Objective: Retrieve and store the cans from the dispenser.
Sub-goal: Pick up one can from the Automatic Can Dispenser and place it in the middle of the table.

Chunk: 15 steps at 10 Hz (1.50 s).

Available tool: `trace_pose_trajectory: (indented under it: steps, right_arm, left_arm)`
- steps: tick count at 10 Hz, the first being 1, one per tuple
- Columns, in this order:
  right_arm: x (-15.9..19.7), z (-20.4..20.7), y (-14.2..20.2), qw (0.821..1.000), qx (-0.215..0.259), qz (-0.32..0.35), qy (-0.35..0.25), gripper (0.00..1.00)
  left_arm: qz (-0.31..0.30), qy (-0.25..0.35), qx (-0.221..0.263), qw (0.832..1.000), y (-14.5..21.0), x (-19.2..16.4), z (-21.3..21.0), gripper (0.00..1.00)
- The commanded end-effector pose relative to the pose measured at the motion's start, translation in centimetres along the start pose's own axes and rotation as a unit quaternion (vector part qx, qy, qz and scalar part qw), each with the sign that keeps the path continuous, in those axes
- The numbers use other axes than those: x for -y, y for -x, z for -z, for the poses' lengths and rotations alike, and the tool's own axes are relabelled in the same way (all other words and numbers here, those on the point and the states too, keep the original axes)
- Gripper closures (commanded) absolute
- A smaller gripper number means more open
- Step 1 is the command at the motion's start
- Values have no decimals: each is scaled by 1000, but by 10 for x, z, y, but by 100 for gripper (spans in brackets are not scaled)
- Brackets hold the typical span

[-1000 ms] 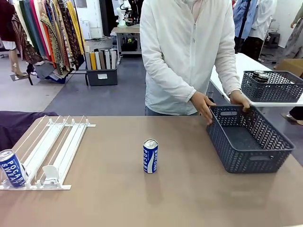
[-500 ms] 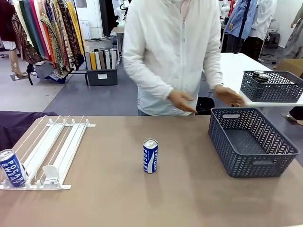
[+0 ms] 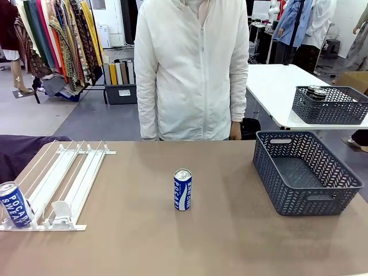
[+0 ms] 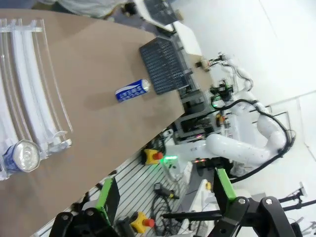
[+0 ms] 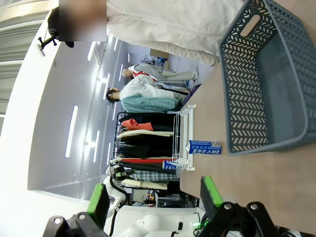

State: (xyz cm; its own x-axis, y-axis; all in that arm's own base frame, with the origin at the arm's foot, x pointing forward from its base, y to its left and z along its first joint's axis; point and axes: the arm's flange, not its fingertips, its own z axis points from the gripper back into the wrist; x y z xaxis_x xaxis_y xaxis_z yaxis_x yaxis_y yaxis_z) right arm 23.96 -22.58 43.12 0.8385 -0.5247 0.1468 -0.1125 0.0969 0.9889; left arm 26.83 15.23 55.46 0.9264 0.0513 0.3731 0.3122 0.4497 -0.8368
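One blue POCARI can (image 3: 183, 190) stands upright in the middle of the brown table. A second blue can (image 3: 14, 204) sits at the low front end of the white rail dispenser (image 3: 69, 175) at the left. From high above the table, the left wrist view looks down on the dispenser (image 4: 29, 84), the can in its lane (image 4: 22, 155) and the middle can (image 4: 132, 90). My left gripper (image 4: 165, 197) is open and holds nothing. My right gripper (image 5: 154, 200) is open too, far from the middle can (image 5: 203, 147) and the dispenser can (image 5: 170, 164).
A dark grey perforated basket (image 3: 275, 172) sits empty at the table's right, also seen in the right wrist view (image 5: 232, 89). A person in a white jacket (image 3: 192, 69) stands at the far edge, hands down. Another grey basket (image 3: 330, 109) holding cans sits on a white table behind.
The person let go of the grey basket, drew both hands back and stepped left to stand upright. The cans have not moved.
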Motion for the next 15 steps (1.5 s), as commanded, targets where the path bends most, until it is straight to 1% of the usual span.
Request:
trace_pose_trajectory:
  steps: [1,2,3,4,5,6,7,8,11,12,13,14,15]
  right_arm:
    - [-2,0,-1,1000,1,-12,-6,0]
    - [-2,0,-1,1000,1,-12,-6,0]
    - [-2,0,-1,1000,1,-12,-6,0]
    - [-2,0,-1,1000,1,-12,-6,0]
    - [-2,0,-1,1000,1,-12,-6,0]
    - [-2,0,-1,1000,1,-12,-6,0]
    - [-2,0,-1,1000,1,-12,-6,0]
    - [-2,0,-1,1000,1,-12,-6,0]
    - [-2,0,-1,1000,1,-12,-6,0]
    - [-2,0,-1,1000,1,-12,-6,0]
    - [-2,0,-1,1000,1,-12,-6,0]
    - [-2,0,-1,1000,1,-12,-6,0]
    - [-2,0,-1,1000,1,-12,-6,0]
  left_arm:
    - [49,-106,-88,989,-5,10,30,0]
    - [71,-177,-134,973,-4,10,48,0]
    - [76,-255,-146,953,-4,4,67,0]
    - [74,-311,-163,933,-7,-4,88,0]
    - [45,-374,-152,914,-13,-11,97,0]
    - [20,-398,-137,907,-20,-14,102,0]
    - [15,-385,-82,919,-29,-13,104,0]
    - [67,-366,-152,916,-21,-5,98,0]
    - [67,-366,-152,916,-21,-5,98,0]
    - [59,-370,-140,917,-24,-7,105,0]
    - [43,-413,-169,894,-26,-19,117,0]
    - [30,-440,-174,880,-24,-30,126,0]
    - [28,-445,-174,878,-23,-37,134,0]
